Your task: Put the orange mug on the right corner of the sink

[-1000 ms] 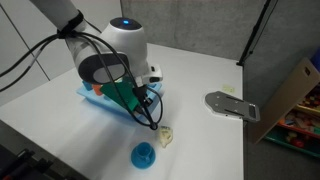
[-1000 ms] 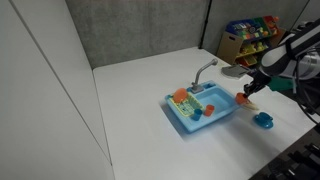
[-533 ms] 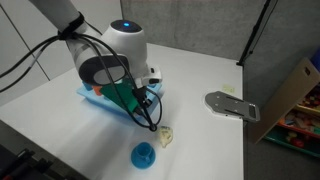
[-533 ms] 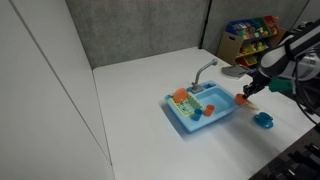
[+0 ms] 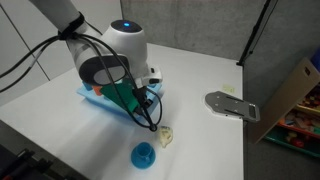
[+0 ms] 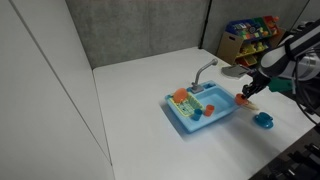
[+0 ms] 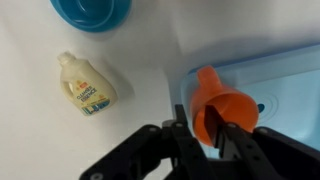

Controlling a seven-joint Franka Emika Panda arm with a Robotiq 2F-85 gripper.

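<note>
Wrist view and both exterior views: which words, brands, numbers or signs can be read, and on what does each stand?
Text can be read only in the wrist view.
Label on the small bottle: red and blue marks, reading "CLEANER ESSENCE".
On the orange mug: no print shows.
On the colourful shelf items: too small to read.

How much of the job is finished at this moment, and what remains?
Done: the orange mug has been set down. In hand: it is being released at a corner of the sink; whether it touches the rim is unclear. Left: finish opening the gripper, withdraw.
</note>
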